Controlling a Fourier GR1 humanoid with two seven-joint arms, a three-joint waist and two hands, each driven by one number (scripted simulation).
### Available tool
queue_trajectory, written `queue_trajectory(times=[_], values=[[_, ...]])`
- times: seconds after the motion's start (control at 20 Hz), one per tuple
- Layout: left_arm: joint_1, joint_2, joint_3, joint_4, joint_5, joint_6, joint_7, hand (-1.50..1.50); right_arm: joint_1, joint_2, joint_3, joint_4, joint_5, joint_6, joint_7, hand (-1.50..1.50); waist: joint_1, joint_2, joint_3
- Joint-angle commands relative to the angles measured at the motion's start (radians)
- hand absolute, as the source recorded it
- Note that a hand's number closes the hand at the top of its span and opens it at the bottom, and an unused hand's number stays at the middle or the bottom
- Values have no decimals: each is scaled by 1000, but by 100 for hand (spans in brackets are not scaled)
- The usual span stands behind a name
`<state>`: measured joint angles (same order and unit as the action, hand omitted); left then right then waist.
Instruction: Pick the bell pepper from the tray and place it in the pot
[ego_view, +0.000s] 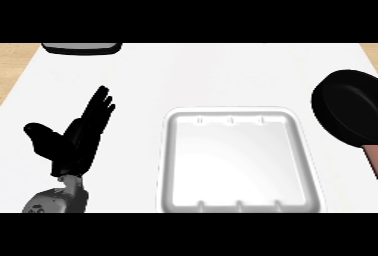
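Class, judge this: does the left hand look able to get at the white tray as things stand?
Probably yes. The left hand rests open, fingers up, left of the white tray, with only bare counter between them.

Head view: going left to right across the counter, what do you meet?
Left hand, open with fingers up, resting → white tray, nothing visible in it → black pot at the right edge. A grey object sits at the far left top edge.

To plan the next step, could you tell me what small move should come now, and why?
Probably hold the left robot hand open beside the white rectangular plastic tray: no bell pepper shows in it or in the round black pot, and the right robot hand is out of view.
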<state>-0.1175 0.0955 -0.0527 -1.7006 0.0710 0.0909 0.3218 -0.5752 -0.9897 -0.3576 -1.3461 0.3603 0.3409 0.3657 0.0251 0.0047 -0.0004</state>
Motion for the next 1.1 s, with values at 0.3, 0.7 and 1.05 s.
queue_trajectory(times=[0.3, 0.7, 1.05], values=[[-50, 16, 33, 7, 15, -9, 37, 0, -125, 165, 60, 299, 0, -33, 1, -150, 1, 1, 1], [-21, -24, -13, 42, -39, 18, 8, 0, -212, 264, -43, 375, -103, -116, 13, -150, -14, -2, 1], [-59, -16, 10, 56, -32, 15, 1, 0, -201, 209, -222, 430, -136, -338, -174, -150, -20, 2, 2]])
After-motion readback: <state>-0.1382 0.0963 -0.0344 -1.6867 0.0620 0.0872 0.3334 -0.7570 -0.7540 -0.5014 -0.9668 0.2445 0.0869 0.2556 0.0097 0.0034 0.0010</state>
